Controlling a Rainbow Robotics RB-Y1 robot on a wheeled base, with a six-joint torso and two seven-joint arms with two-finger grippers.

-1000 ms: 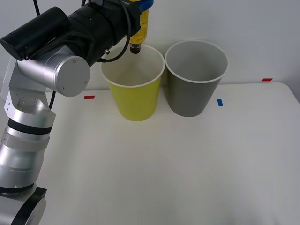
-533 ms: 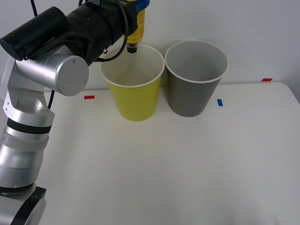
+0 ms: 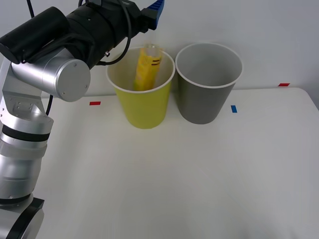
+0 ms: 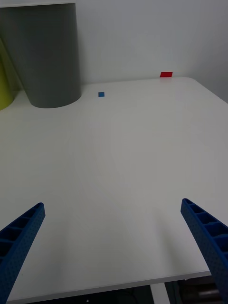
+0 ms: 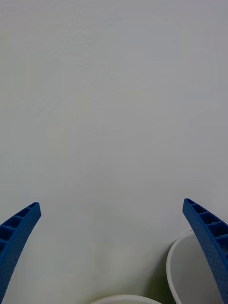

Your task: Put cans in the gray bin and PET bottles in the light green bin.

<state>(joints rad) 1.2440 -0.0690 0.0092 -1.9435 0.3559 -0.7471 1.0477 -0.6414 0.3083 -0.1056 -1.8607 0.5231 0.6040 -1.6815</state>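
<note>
Since 0.5 s ago we see the PET bottle (image 3: pixel 147 67) has left the left gripper (image 5: pixel 114 247) and is now falling into the light green bin (image 3: pixel 144 107), tilted, its top end poking just above the white rim. Cap not visible from the front cam.

L gripper is up above the back of the green bin, fingers (image 5: pixel 18 237) spread wide, nothing between them; one blue fingertip (image 3: pixel 155 7) shows at the top of the front view. L wrist cam looks at the blank wall, w/ white bin rims at the edge.

Gray bin (image 3: pixel 207 97) stands just beside the green one on its right, rims nearly touching, nothing seen inside.

R gripper (image 4: pixel 114 247) hangs over the near table (image 4: pixel 118 156), well apart from both bins, fingers spread, holding nothing. Red (image 4: pixel 166 74) and blue (image 4: pixel 101 94) tape marks sit on the table beyond it.
</note>
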